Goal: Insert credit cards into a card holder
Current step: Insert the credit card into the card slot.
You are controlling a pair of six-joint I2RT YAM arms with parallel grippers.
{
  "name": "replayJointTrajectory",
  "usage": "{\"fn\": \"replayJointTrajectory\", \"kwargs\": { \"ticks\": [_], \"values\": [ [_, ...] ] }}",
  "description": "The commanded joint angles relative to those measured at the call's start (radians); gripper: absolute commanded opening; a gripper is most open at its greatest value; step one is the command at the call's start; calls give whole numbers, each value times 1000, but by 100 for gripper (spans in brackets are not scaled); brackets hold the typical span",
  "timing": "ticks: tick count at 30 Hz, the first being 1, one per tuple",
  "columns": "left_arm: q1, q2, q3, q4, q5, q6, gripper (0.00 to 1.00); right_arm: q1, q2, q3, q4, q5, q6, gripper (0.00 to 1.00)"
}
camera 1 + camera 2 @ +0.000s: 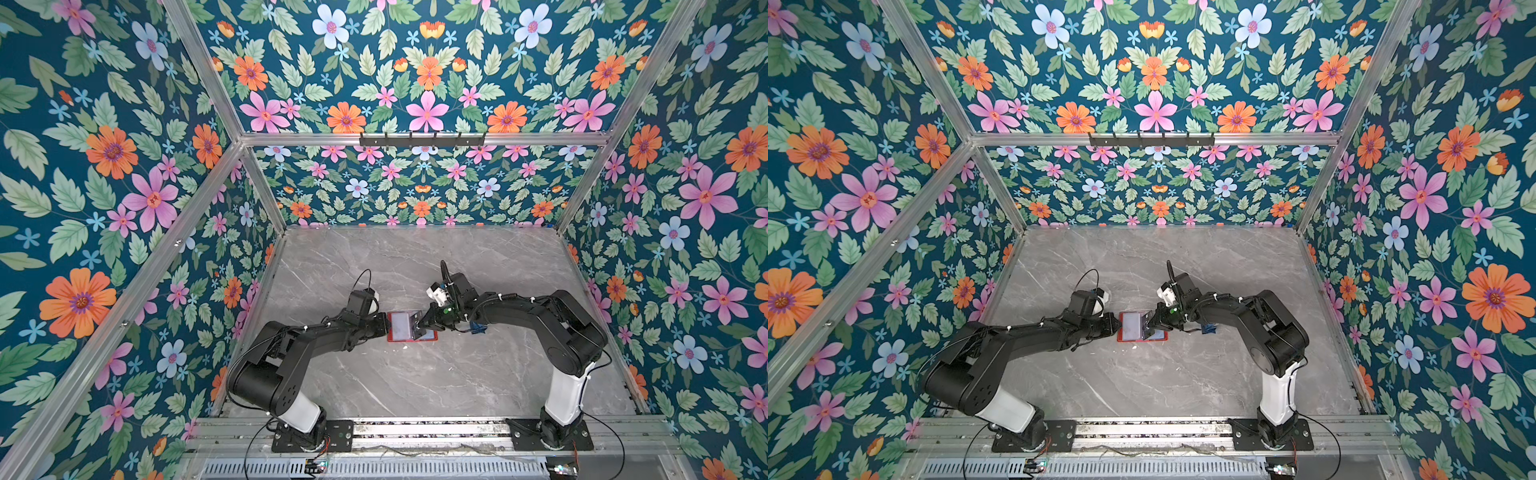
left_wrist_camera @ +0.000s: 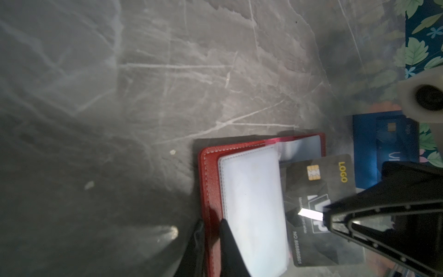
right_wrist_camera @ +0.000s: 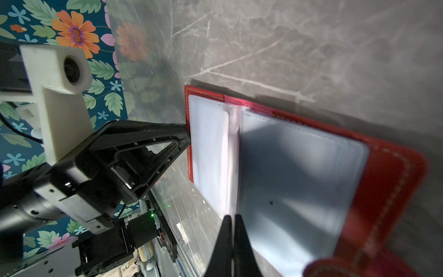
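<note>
left wrist view: left gripper [image 2: 212, 231] is nearly closed, at the red cover edge of the card holder [image 2: 211, 182], which lies open and flat on the grey table [image 2: 167, 84] btwn both arms. right gripper [image 2: 327, 217] is fully closed on a dark card [image 2: 316, 182] w/ a chip, tilted over the open holder. blue card [image 2: 366, 148] sits near, not touching it.

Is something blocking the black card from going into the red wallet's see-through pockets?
Nothing visible blocks it. The right gripper holds the dark card with its edge at the clear sleeves of the card holder. The left gripper is at the cover's far side, clear of the card's path.
</note>
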Motion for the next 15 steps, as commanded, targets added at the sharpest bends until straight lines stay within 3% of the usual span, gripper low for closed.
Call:
{"fn": "replayJointTrajectory", "kwargs": {
  "ticks": [1,15],
  "values": [
    [1,11,1,-67,-23,-6,15,4,-10,7,18,-5,-9,0],
    [1,19,6,-73,-29,-6,12,6,-3,14,3,22,-22,0]
  ]
}}
